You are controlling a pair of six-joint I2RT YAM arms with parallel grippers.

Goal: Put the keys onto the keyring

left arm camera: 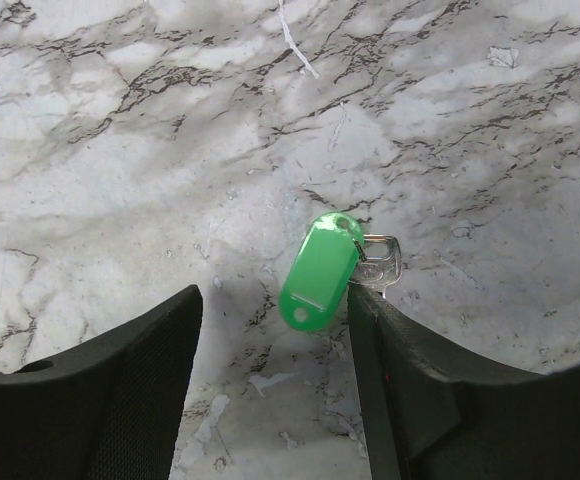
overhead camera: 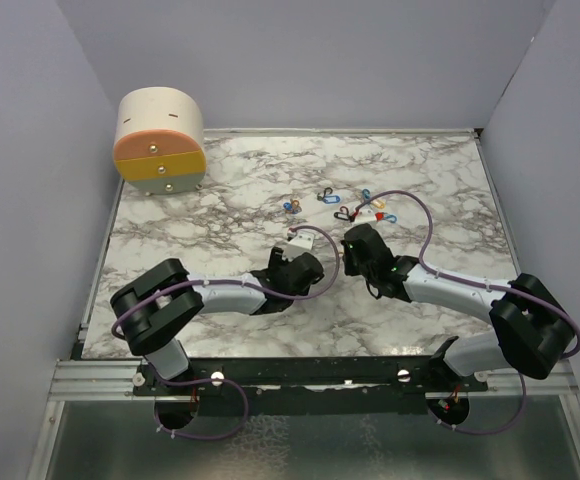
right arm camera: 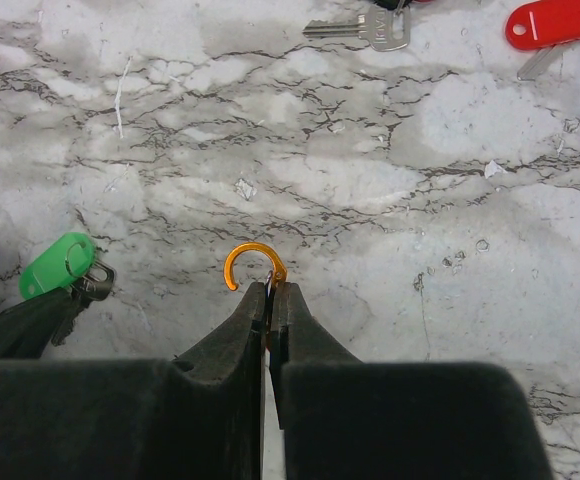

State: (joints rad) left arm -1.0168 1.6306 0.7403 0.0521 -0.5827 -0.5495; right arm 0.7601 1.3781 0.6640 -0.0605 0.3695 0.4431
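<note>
The right gripper (right arm camera: 268,292) is closed tightly on an orange keyring (right arm camera: 253,258), whose open hook protrudes past the fingertips. The left gripper (left arm camera: 275,300) is held moderately wide. A green-tagged key (left arm camera: 320,272) is seen between its jaws, the metal blade against one finger. The remaining keys (overhead camera: 355,207) are scattered on the marble table (overhead camera: 220,190) just beyond both grippers.

This is a robotics lab bench set up as a closed test cell. Plain lilac-grey walls (overhead camera: 30,120) box in a marble-patterned tabletop (overhead camera: 230,190) on three sides. A metal rail (overhead camera: 90,380) along the near edge carries the left arm (overhead camera: 220,295) and the right arm (overhead camera: 460,290), each trailing a purple cable (overhead camera: 427,222). A round drawer box (overhead camera: 160,140) sits in the far left corner, and a few tagged keys (overhead camera: 355,208) lie mid-table.
</note>
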